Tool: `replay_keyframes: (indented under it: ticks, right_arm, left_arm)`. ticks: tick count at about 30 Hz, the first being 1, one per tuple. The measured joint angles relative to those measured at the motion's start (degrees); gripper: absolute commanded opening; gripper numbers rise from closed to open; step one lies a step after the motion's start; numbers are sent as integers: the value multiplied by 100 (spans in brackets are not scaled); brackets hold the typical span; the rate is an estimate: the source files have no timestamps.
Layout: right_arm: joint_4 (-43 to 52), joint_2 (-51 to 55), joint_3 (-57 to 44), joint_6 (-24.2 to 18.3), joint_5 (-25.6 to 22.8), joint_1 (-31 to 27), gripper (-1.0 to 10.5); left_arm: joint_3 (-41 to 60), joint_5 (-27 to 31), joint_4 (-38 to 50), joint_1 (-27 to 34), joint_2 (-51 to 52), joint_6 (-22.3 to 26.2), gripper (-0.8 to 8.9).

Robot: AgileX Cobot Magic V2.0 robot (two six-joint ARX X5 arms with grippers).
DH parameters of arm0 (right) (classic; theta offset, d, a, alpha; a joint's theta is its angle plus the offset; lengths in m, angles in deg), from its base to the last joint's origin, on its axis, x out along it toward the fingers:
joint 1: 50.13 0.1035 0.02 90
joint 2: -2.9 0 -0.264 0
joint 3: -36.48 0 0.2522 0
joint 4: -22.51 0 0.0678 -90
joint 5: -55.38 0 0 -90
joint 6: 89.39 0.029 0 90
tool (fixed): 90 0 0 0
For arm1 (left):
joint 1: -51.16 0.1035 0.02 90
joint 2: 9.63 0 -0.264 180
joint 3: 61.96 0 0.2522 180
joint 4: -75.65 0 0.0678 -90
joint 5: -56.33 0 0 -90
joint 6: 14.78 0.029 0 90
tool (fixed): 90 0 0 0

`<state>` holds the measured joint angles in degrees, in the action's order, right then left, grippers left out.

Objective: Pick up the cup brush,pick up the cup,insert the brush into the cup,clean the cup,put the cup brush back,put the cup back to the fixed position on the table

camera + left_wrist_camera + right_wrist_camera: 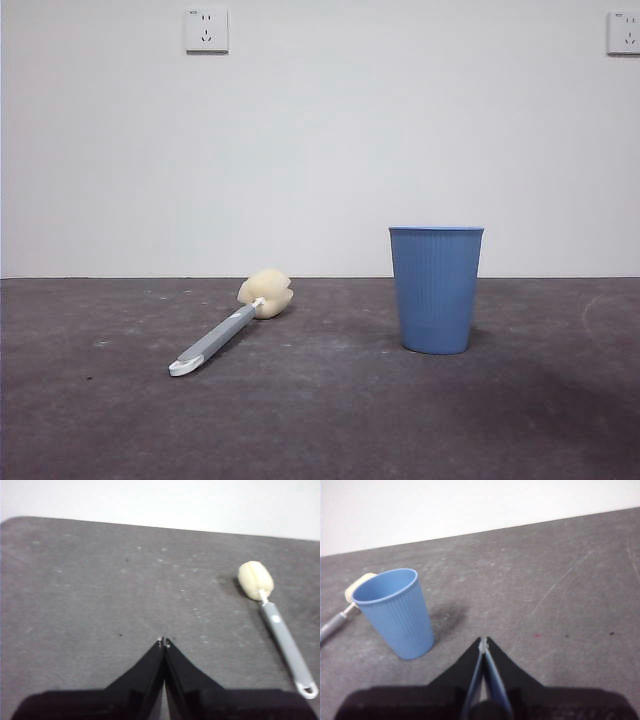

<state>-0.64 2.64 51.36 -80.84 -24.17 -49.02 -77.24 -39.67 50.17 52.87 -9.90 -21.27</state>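
The cup brush (228, 329) lies flat on the table (320, 420), left of centre, its cream sponge head towards the wall and its white tip towards me. It also shows in the left wrist view (277, 620) and partly behind the cup in the right wrist view (340, 615). The light blue cup (436, 288) stands upright, right of centre; it also shows in the right wrist view (395, 611). My left gripper (164, 642) is shut and empty, above the table away from the brush. My right gripper (483, 641) is shut and empty, a short way from the cup.
A white wall stands behind the table, with a power socket (206, 30) high up and another (624, 32) at the far right. The table's far edge (160, 527) runs along the wall.
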Motion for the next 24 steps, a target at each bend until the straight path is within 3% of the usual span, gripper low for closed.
replay_keyframes:
  ticks: [6,11,18,24]
  right_arm:
    - [20,0,0,1008,76,0,-11]
    - [-52,-39,256,1427,450,4,-12]
    - [-553,-568,1283,1539,726,4,-12]
    - [-1617,-1355,2450,1025,1368,4,-12]
  left_arm:
    - [-20,-433,-11,0,0,-605,-6]
    - [-444,-798,-219,0,-17,-935,-6]
    - [-1447,-1178,-859,0,-323,-1115,-6]
    - [-2378,-1832,-1740,0,-984,-1032,-6]
